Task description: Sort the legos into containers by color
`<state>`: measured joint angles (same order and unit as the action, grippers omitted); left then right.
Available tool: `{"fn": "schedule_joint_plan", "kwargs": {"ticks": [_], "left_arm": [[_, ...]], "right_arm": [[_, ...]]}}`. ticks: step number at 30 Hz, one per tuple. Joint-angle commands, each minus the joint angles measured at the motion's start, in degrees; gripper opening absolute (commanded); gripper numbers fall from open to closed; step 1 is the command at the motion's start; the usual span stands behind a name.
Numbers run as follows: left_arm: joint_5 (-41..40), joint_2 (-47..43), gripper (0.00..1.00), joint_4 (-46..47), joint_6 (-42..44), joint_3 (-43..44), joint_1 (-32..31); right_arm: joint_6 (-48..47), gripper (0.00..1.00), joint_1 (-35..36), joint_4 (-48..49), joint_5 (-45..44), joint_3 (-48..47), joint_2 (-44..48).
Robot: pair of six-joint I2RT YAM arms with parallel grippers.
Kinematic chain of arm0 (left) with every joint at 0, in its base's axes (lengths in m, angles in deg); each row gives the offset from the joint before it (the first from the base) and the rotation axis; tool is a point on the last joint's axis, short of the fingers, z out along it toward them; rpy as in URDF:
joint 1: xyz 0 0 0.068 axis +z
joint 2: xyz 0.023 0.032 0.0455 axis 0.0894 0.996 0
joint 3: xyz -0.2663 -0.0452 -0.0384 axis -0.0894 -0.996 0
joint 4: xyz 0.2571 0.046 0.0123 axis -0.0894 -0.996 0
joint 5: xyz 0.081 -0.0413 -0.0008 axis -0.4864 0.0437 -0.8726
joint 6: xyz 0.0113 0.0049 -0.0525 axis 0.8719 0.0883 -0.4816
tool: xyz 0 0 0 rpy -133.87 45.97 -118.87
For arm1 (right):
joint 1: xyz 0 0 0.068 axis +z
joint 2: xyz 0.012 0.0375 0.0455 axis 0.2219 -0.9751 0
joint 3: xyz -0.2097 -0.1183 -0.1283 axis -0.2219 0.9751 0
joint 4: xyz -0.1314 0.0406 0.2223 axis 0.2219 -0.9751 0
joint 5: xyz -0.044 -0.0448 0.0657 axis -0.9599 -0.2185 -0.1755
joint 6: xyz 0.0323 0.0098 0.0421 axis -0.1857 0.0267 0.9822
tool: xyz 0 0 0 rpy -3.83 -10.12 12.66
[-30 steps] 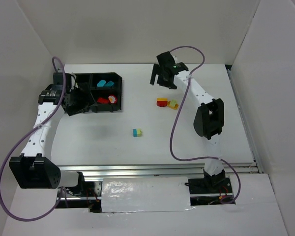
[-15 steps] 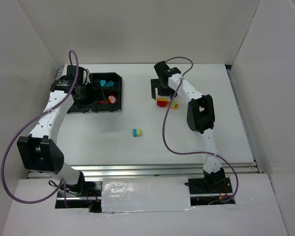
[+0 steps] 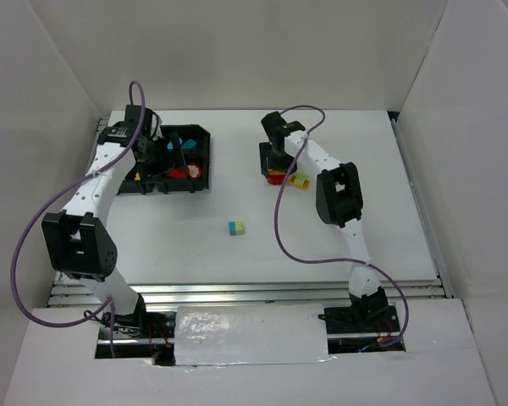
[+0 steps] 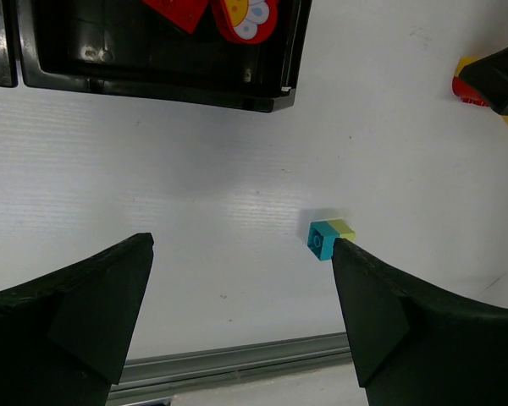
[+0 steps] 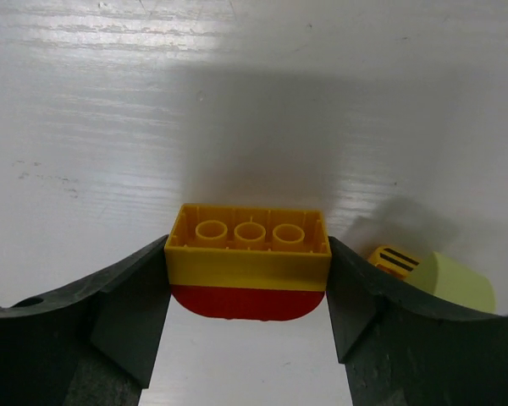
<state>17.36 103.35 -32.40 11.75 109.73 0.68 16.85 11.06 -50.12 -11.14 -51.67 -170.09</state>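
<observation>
The white table [image 3: 364, 228] holds a black tray [image 3: 208, 150] at its far left. Teal bricks [image 3: 189, 143] lie in the tray's far right box and red bricks [image 3: 179, 172] in its near right box. The left gripper [image 4: 243, 245] hangs up by the tray, fingers spread wide, holding nothing. The right gripper [image 5: 247, 254] pinches a yellow and red brick [image 5: 247, 233] sitting on the table. A small yellow and lime brick [image 5: 444, 279] lies just beside it. A teal and lime brick [image 3: 236, 227] sits alone near the middle.
</observation>
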Motion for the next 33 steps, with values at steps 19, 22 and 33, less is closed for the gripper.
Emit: {"fn": "schedule_joint_plan", "kwargs": {"ticks": [19,22,33], "left_arm": [[22.64,8.46,0.99,-1.45,-1.28,10.6,1.98],[30.3,9.08,1.0,-0.04,-2.6,10.6,2.25],[45.62,6.71,0.97,8.31,-8.05,1.99,1.38]], "right_arm": [[-10.09,0.0,10.39,8.91,23.2,11.0,21.82],[-11.15,0.0,16.26,11.45,20.04,14.25,25.69],[-7.55,0.0,19.62,23.67,17.22,21.91,32.73]]}}
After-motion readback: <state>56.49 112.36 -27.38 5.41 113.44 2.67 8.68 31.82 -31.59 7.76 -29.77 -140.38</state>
